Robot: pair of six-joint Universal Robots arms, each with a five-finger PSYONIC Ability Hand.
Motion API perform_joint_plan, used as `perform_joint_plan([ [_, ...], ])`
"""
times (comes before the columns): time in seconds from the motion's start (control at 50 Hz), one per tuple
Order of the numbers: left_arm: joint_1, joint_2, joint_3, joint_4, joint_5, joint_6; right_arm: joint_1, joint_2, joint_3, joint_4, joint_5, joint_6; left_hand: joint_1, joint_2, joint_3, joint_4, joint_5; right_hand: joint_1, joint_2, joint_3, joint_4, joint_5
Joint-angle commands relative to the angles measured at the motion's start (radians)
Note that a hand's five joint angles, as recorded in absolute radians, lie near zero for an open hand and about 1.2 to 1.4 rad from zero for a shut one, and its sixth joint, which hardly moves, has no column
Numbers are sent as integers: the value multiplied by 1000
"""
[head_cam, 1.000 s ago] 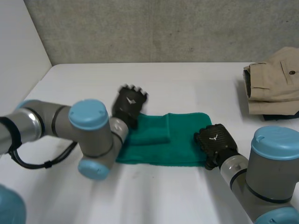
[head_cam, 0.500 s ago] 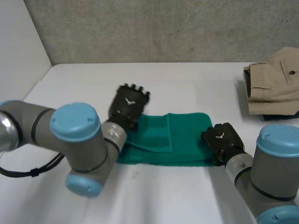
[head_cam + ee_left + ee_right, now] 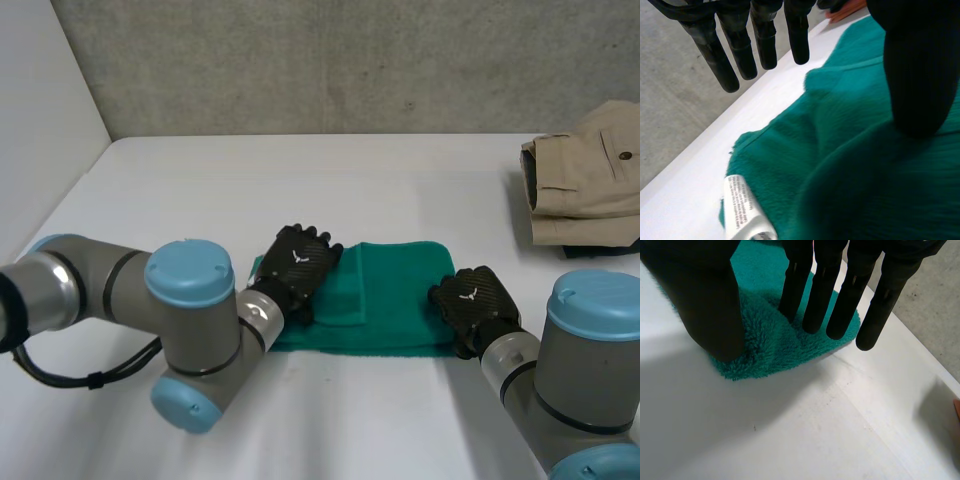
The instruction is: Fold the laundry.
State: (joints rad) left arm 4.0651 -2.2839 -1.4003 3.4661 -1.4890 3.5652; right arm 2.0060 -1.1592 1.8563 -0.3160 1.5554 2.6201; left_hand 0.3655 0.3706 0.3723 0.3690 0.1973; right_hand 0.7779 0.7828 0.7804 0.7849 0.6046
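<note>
A green towel (image 3: 390, 300) lies partly folded in the middle of the white table (image 3: 200, 190). My left hand (image 3: 300, 265) is over its left end. In the left wrist view the fingers (image 3: 740, 45) are straight and spread above the towel (image 3: 840, 150), and the thumb (image 3: 917, 75) rests on it. A white label (image 3: 742, 210) sticks out of the towel's edge below the palm. My right hand (image 3: 468, 298) is on the towel's right end. There its straight fingers (image 3: 835, 295) and thumb (image 3: 705, 305) pinch a fluffy ridge at the towel's corner (image 3: 765, 350).
Folded beige trousers (image 3: 585, 180) lie at the table's back right on a dark garment (image 3: 600, 248). A grey wall stands behind the table. The table's left edge runs beside my left arm (image 3: 190, 300).
My left hand has come from behind the towel's left end forward onto the towel. My right hand has shifted slightly right and its fingers have closed in on the corner.
</note>
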Motion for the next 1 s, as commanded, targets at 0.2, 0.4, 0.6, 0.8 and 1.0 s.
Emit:
perform_joint_plan([
  [0.2, 114, -169, 314, 34, -326, 102, -7, 1, 3, -2, 0, 0, 133, 128, 126, 129, 127, 196, 191, 194, 189, 195],
  [0.4, 75, 27, 97, 34, -320, 101, -13, -19, 7, -2, 3, -9, 42, 37, 35, 38, 36, 618, 613, 616, 611, 617],
  [0.6, 87, 260, -115, 47, -246, 80, -203, -149, 35, 77, 6, -320, 27, 22, 20, 24, 21, 618, 613, 616, 611, 617],
  [0.8, 118, 322, -160, 47, -224, 75, 129, -105, -150, -101, -57, -426, 18, 13, 11, 15, 12, 618, 613, 616, 611, 617],
  [1.0, 92, 342, -158, 45, -231, -40, 350, 105, -146, -100, -241, -456, 1, -4, -6, -3, -6, 288, 283, 285, 281, 287],
])
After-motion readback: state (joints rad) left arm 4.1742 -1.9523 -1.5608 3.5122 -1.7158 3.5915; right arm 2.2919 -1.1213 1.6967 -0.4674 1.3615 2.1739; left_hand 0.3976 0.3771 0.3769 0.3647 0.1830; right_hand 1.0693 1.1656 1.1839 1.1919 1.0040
